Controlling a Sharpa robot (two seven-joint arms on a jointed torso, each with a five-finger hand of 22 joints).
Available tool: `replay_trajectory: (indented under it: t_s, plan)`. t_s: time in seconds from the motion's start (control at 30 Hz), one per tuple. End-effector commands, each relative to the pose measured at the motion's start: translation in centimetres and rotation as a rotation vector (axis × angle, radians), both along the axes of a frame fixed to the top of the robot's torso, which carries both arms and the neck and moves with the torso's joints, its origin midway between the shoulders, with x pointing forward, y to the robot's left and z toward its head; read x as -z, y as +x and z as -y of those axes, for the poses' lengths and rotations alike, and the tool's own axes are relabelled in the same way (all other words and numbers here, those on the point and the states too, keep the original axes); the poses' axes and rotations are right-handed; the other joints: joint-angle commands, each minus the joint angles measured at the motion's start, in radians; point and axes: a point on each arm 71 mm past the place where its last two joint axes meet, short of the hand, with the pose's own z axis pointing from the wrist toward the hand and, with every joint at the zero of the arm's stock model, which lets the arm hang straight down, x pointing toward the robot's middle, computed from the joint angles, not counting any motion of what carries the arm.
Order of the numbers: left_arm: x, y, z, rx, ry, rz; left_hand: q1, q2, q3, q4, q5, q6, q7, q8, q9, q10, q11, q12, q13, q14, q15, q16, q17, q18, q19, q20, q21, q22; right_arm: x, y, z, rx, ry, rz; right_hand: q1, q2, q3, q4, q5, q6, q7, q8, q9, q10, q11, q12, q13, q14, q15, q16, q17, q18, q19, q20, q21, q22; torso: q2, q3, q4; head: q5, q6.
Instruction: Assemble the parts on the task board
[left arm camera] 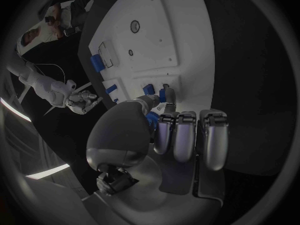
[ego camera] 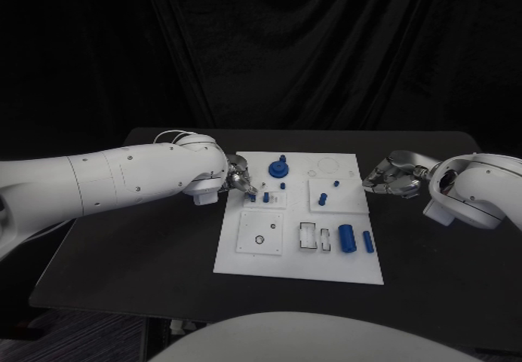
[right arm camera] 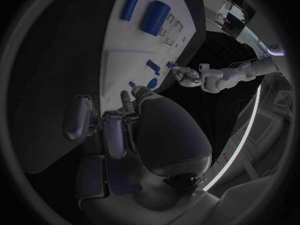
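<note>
The white task board [ego camera: 248, 260] lies mid-table, with a blue knob [ego camera: 278, 167] and several blue pegs standing in its far blocks. A large blue cylinder [ego camera: 347, 236] and a slimmer one [ego camera: 369, 241] lie near its right edge. My left hand [ego camera: 239, 181] hovers at the board's far left edge, fingers curled. In the left wrist view a small blue peg [left arm camera: 152, 118] shows pinched between the thumb and fingers of the left hand [left arm camera: 178, 135]. My right hand [ego camera: 394, 177] sits just off the board's right edge, fingers curled in with nothing in them.
Two narrow rectangular slots [ego camera: 308, 235] and a ring-marked block [ego camera: 259, 240] occupy the board's near half. Bare black table [ego camera: 142, 256] surrounds the board on all sides. A black curtain hangs behind the far table edge.
</note>
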Motion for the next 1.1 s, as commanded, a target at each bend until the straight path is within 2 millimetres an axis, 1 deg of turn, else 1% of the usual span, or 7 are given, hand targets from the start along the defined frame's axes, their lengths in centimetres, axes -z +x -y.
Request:
replay_trajectory:
  t_s: [0.03, 0.1, 0.17, 0.67, 0.7, 0.8, 1.1]
  plan:
    - [0.13, -0.2, 0.29, 0.016, -0.013, -0.011, -0.006, -0.004, 0.007, 0.0, -0.006, 0.003, 0.0, -0.004, -0.001, 0.088, -0.003, -0.005, 0.251, 0.089, -0.006, -0.004, 0.23, -0.014, 0.105, -0.007, -0.003, 0.263, 0.16, -0.1, 0.11, 0.007, -0.013, -0.01, 0.013, 0.001, 0.009, 0.0, 0.004, 0.005, 0.002, 0.001, 0.001, 0.028, 0.004, -0.005, 0.185, 0.062, 0.004, -0.003, 0.162, 0.012, -0.006, -0.003, -0.003, 0.152, 0.0, 0.0004, -0.0005, 0.002, 0.0]
    - [0.16, -0.25, 0.35, 0.022, -0.012, -0.015, -0.01, -0.005, 0.009, 0.0, -0.013, 0.003, 0.0, -0.004, -0.002, 0.087, -0.003, -0.006, 0.25, 0.089, -0.006, -0.004, 0.229, -0.014, 0.105, -0.007, -0.003, 0.263, 0.17, -0.11, 0.11, 0.007, -0.013, -0.011, 0.013, 0.001, 0.009, 0.0, 0.004, 0.005, 0.002, 0.001, 0.001, 0.028, 0.004, -0.005, 0.185, 0.062, 0.004, -0.003, 0.162, 0.012, -0.006, -0.003, -0.003, 0.152, 0.0, -0.0002, -0.0005, 0.004, 0.0]
    - [0.18, -0.27, 0.38, 0.024, -0.013, -0.017, -0.01, -0.005, 0.009, 0.0, -0.013, 0.003, 0.0, -0.004, -0.002, 0.087, -0.003, -0.006, 0.25, 0.089, -0.006, -0.004, 0.229, -0.014, 0.105, -0.007, -0.003, 0.263, 0.17, -0.12, 0.1, 0.006, -0.013, -0.011, 0.013, 0.001, 0.009, 0.0, 0.004, 0.005, 0.002, 0.001, 0.001, 0.028, 0.004, -0.005, 0.185, 0.062, 0.004, -0.003, 0.162, 0.012, -0.006, -0.003, -0.003, 0.152, 0.0, -0.0005, -0.0004, 0.004, 0.0]
    - [0.41, -0.32, 0.14, 0.023, -0.016, -0.019, -0.011, -0.004, 0.014, -0.002, -0.018, 0.003, 0.0, -0.005, -0.002, 0.086, -0.003, -0.007, 0.25, 0.088, -0.005, -0.005, 0.227, -0.014, 0.105, -0.007, -0.003, 0.263, 0.16, -0.22, 0.19, 0.006, -0.013, -0.013, 0.013, 0.001, 0.009, 0.0, 0.004, 0.005, 0.002, 0.001, 0.001, 0.028, 0.004, -0.005, 0.185, 0.062, 0.004, -0.003, 0.162, 0.012, -0.006, -0.003, -0.003, 0.152, 0.002, -0.0006, 0.0023, -0.001, 0.0]
    - [0.43, -0.32, 0.11, 0.022, -0.015, -0.02, -0.01, -0.003, 0.016, -0.003, -0.019, 0.003, 0.0, -0.005, -0.002, 0.086, -0.003, -0.007, 0.25, 0.088, -0.005, -0.005, 0.228, -0.014, 0.105, -0.006, -0.003, 0.263, 0.15, -0.23, 0.19, 0.006, -0.012, -0.012, 0.012, 0.001, 0.01, 0.0, 0.004, 0.006, 0.002, 0.001, 0.002, 0.027, 0.004, -0.005, 0.184, 0.062, 0.004, -0.004, 0.162, 0.012, -0.006, -0.003, -0.004, 0.152, 0.001, -0.0004, 0.0011, 0.0, 0.0]
    - [0.47, -0.33, 0.04, 0.021, -0.012, -0.023, -0.01, -0.003, 0.016, -0.003, -0.019, 0.003, 0.0, -0.005, -0.002, 0.086, -0.003, -0.007, 0.25, 0.088, -0.005, -0.005, 0.228, -0.014, 0.105, -0.006, -0.003, 0.263, 0.13, -0.24, 0.19, 0.006, -0.011, -0.01, 0.012, 0.001, 0.01, 0.0, 0.004, 0.006, 0.002, 0.001, 0.002, 0.027, 0.004, -0.005, 0.184, 0.062, 0.004, -0.004, 0.162, 0.012, -0.006, -0.003, -0.004, 0.152, 0.001, -0.0007, 0.0007, 0.002, 0.0]
    - [0.61, -0.26, -0.05, 0.019, -0.006, -0.029, -0.009, -0.001, 0.023, -0.007, -0.022, 0.004, -0.001, -0.005, -0.002, 0.087, -0.004, -0.006, 0.251, 0.088, -0.005, -0.004, 0.228, -0.014, 0.105, -0.006, -0.003, 0.263, 0.15, -0.18, 0.02, 0.002, -0.01, -0.011, 0.012, 0.001, 0.01, 0.0, 0.004, 0.006, 0.002, 0.001, 0.002, 0.027, 0.004, -0.005, 0.184, 0.062, 0.004, -0.004, 0.162, 0.012, -0.006, -0.003, -0.004, 0.152, 0.0, -0.0001, 0.0003, 0.003, 0.0]
